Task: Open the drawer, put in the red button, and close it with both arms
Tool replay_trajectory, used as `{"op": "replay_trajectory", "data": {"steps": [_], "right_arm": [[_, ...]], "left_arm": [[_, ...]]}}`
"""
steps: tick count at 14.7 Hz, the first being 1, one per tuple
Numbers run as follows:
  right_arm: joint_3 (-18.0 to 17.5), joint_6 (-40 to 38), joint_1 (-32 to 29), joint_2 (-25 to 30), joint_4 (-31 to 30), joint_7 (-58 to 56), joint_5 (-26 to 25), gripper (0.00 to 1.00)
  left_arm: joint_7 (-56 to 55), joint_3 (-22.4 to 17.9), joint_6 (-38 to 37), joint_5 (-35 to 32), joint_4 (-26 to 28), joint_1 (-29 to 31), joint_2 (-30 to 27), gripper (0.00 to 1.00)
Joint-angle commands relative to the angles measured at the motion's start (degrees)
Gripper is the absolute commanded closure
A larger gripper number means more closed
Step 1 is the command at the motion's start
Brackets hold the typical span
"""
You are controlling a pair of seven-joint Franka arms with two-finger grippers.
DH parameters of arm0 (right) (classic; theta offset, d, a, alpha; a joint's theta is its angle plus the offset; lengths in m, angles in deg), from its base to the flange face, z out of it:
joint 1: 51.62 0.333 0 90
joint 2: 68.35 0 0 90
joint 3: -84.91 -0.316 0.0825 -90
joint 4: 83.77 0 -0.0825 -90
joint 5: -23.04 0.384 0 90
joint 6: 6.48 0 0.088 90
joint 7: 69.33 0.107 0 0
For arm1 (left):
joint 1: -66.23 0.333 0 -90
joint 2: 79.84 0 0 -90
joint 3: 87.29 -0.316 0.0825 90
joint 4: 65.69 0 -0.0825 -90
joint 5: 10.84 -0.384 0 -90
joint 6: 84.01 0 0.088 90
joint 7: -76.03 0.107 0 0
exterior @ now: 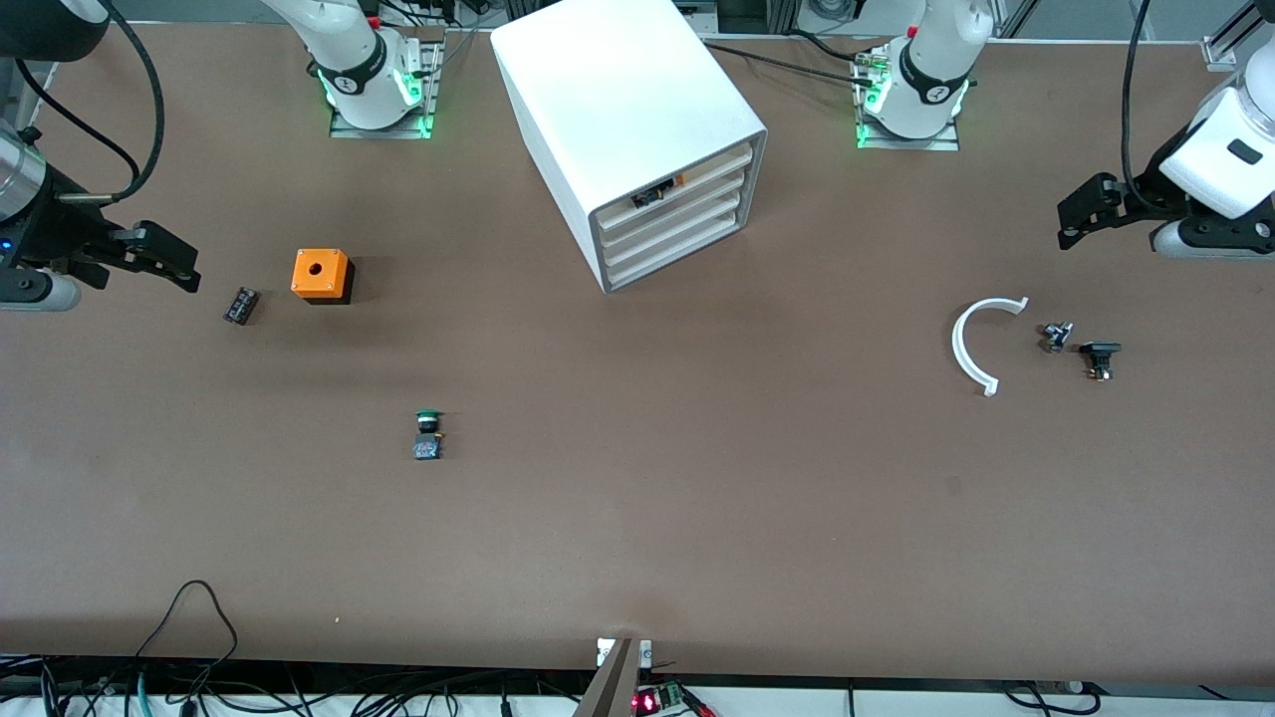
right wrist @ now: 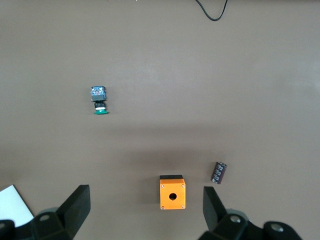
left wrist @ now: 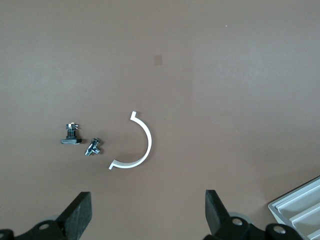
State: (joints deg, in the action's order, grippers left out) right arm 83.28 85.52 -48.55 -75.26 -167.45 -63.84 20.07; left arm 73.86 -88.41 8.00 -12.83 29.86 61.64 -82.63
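The big white cabinet (exterior: 628, 119) stands at the middle of the table between the arm bases. Its four stacked white drawers (exterior: 672, 234) all look pushed in. The top one shows a black-and-orange piece (exterior: 657, 192). A corner of the cabinet shows in the left wrist view (left wrist: 300, 207). The red button is not in any view. My left gripper (exterior: 1081, 214) is open and empty, up in the air at the left arm's end of the table; its own view (left wrist: 147, 200) shows bare table between the fingers. My right gripper (exterior: 159, 257) is open and empty at the right arm's end, over an orange box in its own view (right wrist: 145, 195).
A green-capped button (exterior: 428, 435) (right wrist: 99, 100) lies nearer the front camera. An orange box (exterior: 321, 275) (right wrist: 172, 192) and a small black cylinder (exterior: 240, 305) (right wrist: 218, 172) lie near the right gripper. A white arc (exterior: 971, 344) (left wrist: 135, 145) and two small metal parts (exterior: 1056, 336) (exterior: 1100, 357) lie near the left gripper.
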Motion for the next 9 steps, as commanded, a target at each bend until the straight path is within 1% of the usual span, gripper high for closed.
{"op": "replay_trajectory", "data": {"steps": [1, 2, 5, 9], "right_arm": [[-0.1, -0.2, 1.5, -0.5, 2.7, -0.4, -1.1, 0.00], [-0.1, -0.4, 2.4, -0.4, 3.2, -0.4, -1.9, 0.00], [-0.1, -0.2, 3.4, -0.6, 3.3, -0.3, -2.0, 0.00], [0.0, 0.9, 3.2, -1.4, 3.3, 0.0, -1.9, 0.00]], "left_arm": [[0.5, 2.3, 0.2, 1.1, 0.8, 2.1, -0.7, 0.00], [0.6, 2.3, 0.1, 1.1, 0.7, 2.1, -0.7, 0.00], [0.6, 2.2, -0.8, 0.9, -0.4, 2.2, 0.0, 0.00], [0.6, 2.1, -1.0, 0.7, -0.7, 2.2, 0.0, 0.00]]}}
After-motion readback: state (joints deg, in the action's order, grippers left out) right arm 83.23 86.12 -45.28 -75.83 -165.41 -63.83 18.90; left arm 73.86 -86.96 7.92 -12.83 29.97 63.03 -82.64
